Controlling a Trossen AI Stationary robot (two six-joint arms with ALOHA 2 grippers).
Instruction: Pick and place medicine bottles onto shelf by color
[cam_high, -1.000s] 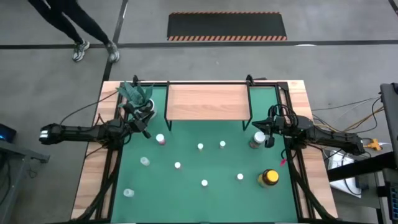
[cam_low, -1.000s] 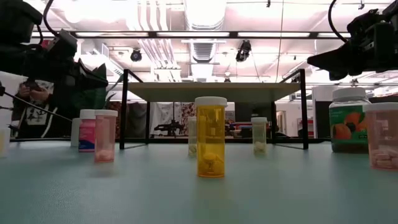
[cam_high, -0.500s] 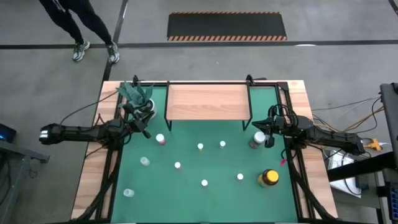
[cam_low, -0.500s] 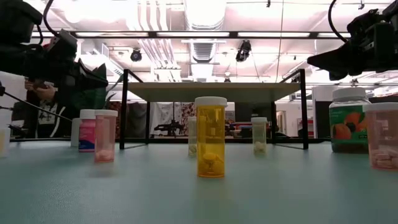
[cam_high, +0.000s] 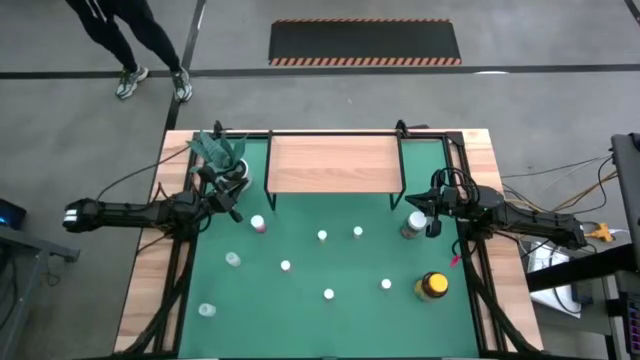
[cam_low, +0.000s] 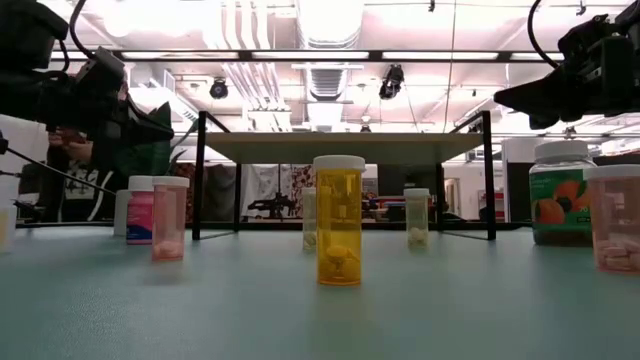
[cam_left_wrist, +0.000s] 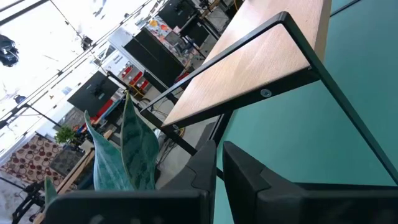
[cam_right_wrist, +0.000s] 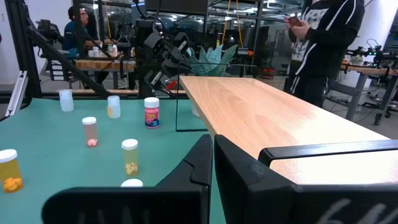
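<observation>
Green matting covers the tabletop, and the light-wood shelf on thin black legs stands at its far edge with nothing on its board. Medicine bottles are scattered over the mat in front of it: a pink-labelled bottle near the shelf's left leg, five small white-capped bottles spread across the middle, two pale bottles toward the left side, a greenish white-lidded jar near the shelf's right leg, and a dark yellow-lidded jar toward the near right. From table height, an orange bottle stands upright closest to the camera, all bottles resting on the mat. The left gripper hangs beside the potted plant at the shelf's left end, its fingers pressed together and holding nothing. The right gripper hovers just above the greenish jar, fingers likewise closed and empty. A person in dark clothing stands beyond the table.
</observation>
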